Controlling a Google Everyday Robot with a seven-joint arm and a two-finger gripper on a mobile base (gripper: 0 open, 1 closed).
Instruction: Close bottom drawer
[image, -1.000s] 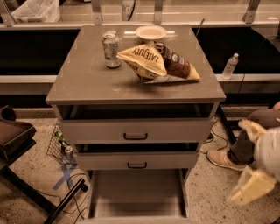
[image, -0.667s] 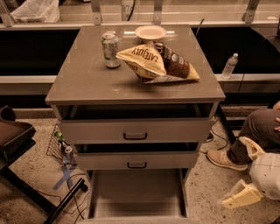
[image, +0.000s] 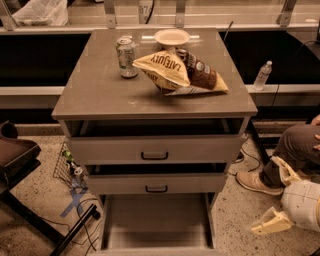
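While my gripper hangs low at the rt, fingers spread & holding nothing, the bottom drawer sits pulled out, to its left. Tray's long axis runs out from the cabinet, so I'd guess the push goes straight back along it.

A single camera looks from in front of the cabinet, set high and tilted down, so the top and the drawer fronts both show. It faces the cabinet squarely and stands fairly near. The cabinet fills the middle of the view, and the bottom drawer reaches the lower edge. The gripper sits in the lower right corner, close to the lens, its fingers spread apart. The cabinet lies left of them and farther from the camera.
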